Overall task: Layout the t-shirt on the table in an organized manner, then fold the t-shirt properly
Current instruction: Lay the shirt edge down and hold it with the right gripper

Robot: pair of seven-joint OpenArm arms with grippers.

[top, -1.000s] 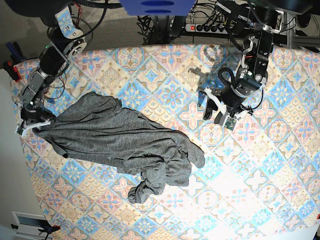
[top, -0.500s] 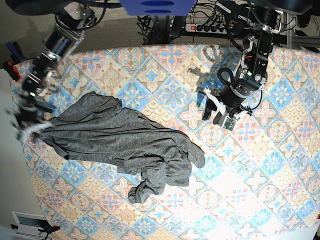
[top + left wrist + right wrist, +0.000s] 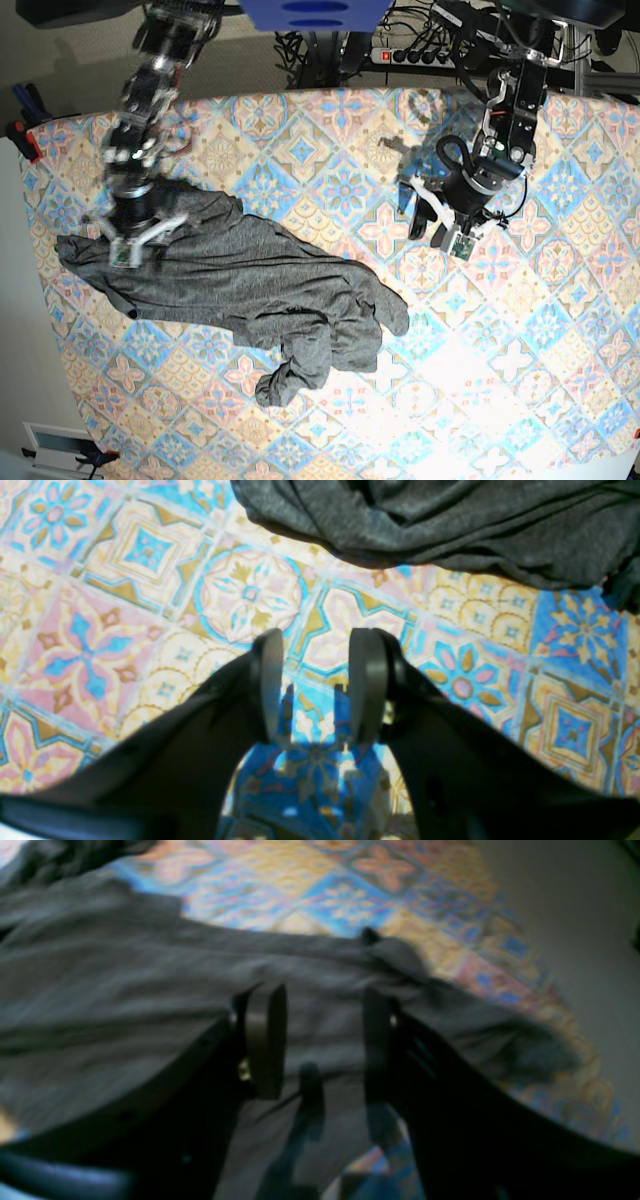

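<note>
since a moment ago my right gripper, fingers spread, released the t-shirt, lying crumpled lengthwise across the table; left gripper spread, empty.

Grey floor, power strip, tangled cables

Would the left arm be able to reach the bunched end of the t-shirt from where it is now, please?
Probably yes. The left hand hangs open and empty over bare table, apart from the t-shirt. Only patterned surface lies between it and the bunched end, so the way looks free.
</note>
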